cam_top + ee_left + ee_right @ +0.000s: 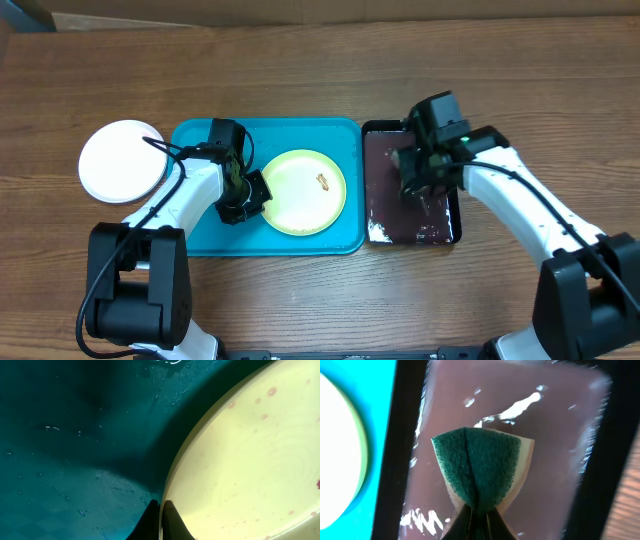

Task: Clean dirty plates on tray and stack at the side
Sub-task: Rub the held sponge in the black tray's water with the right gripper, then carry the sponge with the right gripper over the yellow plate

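Left tool (161, 508) pinching yellow plate (250, 460) rim, plate in tray (75, 435)

Left arm (185, 195) crowds yellow plate (300, 205); right rim free.

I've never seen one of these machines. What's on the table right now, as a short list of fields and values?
blue tray: holds one yellow plate with small reddish spots
white plate: on the table, left of the blue tray
black tray: right of the blue tray, brownish liquid inside
left gripper: shut on the yellow plate's rim
right gripper: shut on a folded green sponge, above the black tray
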Action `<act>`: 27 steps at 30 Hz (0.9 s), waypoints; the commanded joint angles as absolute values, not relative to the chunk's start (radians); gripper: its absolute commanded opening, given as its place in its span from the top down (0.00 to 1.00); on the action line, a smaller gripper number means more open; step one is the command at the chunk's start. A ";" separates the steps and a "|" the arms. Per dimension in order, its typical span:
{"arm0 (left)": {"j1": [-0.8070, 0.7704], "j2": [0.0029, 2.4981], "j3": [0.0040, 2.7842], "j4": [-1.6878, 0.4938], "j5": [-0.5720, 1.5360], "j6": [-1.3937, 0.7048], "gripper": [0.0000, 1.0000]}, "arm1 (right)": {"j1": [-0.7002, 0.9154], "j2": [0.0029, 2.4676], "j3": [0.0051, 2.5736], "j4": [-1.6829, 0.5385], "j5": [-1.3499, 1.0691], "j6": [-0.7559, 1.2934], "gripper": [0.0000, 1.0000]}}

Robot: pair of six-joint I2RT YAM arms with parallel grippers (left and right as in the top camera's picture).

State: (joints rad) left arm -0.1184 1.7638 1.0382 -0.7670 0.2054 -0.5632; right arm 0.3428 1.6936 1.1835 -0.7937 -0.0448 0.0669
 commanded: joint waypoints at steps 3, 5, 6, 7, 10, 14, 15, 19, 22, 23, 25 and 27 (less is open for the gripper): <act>-0.132 1.767 1.028 -0.770 0.211 -0.583 0.96 | 0.383 1.664 1.236 -0.873 -0.047 0.052 0.96; -0.132 1.767 1.028 -0.770 0.213 -0.583 0.96 | 0.386 1.650 1.282 -0.938 -0.046 0.052 0.96; -0.132 1.767 1.028 -0.770 0.217 -0.583 0.96 | 0.386 1.648 1.301 -0.961 -0.046 0.052 0.96; -0.132 1.767 1.028 -0.770 0.220 -0.583 0.96 | 0.386 1.645 1.325 -0.987 -0.045 0.052 0.96; -0.132 1.767 1.028 -0.770 0.219 -0.583 0.96 | 0.386 1.646 1.376 -1.041 -0.026 0.067 0.96; -0.132 1.767 1.028 -0.770 0.220 -0.583 0.96 | 0.385 1.646 1.425 -1.135 -0.009 0.108 0.96; -0.132 1.767 1.028 -0.768 0.219 -0.583 0.96 | 0.386 1.646 1.425 -1.134 -0.009 0.108 0.96; -0.132 1.767 1.028 -0.761 0.224 -0.583 0.96 | 0.386 1.662 1.424 -1.130 -0.009 0.109 0.96; -0.132 1.767 1.028 -0.762 0.230 -0.583 0.96 | 0.386 1.682 1.423 -1.119 -0.010 0.111 0.96; -0.132 1.767 1.028 -0.762 0.229 -0.584 0.96 | 0.386 1.694 1.421 -1.114 -0.010 0.112 0.96; -0.132 1.767 1.028 -0.761 0.229 -0.585 0.96 | 0.386 1.717 1.419 -1.105 -0.010 0.112 0.96; -0.132 1.767 1.028 -0.762 0.229 -0.591 0.96 | 0.387 1.739 1.417 -1.092 -0.029 0.111 0.96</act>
State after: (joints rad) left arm -0.1184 1.7638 1.0382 -0.7628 0.2169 -0.5713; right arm 0.3866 1.6970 1.3952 -1.1091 -0.0189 0.1047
